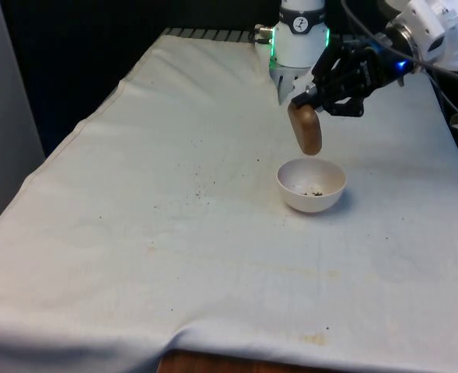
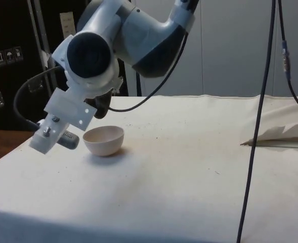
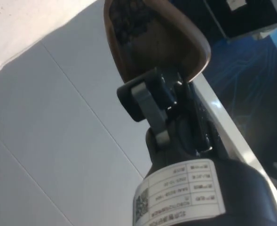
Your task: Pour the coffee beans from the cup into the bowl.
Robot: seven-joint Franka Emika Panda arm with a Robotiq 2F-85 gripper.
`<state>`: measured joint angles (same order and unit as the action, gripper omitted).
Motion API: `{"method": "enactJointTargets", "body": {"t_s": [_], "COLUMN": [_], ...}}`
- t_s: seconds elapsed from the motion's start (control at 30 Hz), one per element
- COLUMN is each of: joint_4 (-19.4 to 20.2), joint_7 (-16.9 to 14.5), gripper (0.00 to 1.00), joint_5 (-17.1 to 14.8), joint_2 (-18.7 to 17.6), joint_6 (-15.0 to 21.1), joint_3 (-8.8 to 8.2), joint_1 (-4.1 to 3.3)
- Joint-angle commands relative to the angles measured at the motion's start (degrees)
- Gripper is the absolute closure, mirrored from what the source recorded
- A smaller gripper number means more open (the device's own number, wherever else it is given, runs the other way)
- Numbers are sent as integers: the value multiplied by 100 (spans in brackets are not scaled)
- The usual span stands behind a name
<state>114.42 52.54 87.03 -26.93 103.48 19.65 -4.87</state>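
A brown cup [image 1: 305,128] hangs tipped far over, mouth down, just above the white bowl [image 1: 312,186] on the cloth. My black gripper [image 1: 308,99] is shut on the cup's rim. A few dark coffee beans [image 1: 316,192] lie in the bowl's bottom. In the wrist view the cup [image 3: 166,42] shows its dark inside with beans [image 3: 129,21] stuck near the rim, and one finger [image 3: 150,101] clamps its wall. In the side view the bowl [image 2: 104,140] sits below the wrist, which hides part of the cup.
The white cloth [image 1: 174,233] carries scattered dark specks [image 1: 201,186] to the front view's left of the bowl. A black cable [image 2: 262,116] hangs down in the side view. A fold of cloth [image 2: 285,134] lies at the table's far end there.
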Motion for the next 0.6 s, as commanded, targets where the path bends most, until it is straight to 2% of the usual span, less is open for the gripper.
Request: {"method": "enactJointTargets", "body": {"t_s": [0.0,0.23,0.27,0.57], "joint_4": [63,160,115,218], "joint_7": [17,40,29,40], "gripper": [99,99,99,99], "joint_5": [63,281,229,556], "joint_2": [46,46,11,0], "joint_6": [0,-218,-229,-401], "joint_3": [0,103,103,138], "joint_1": [-11,-6,0,-11]}}
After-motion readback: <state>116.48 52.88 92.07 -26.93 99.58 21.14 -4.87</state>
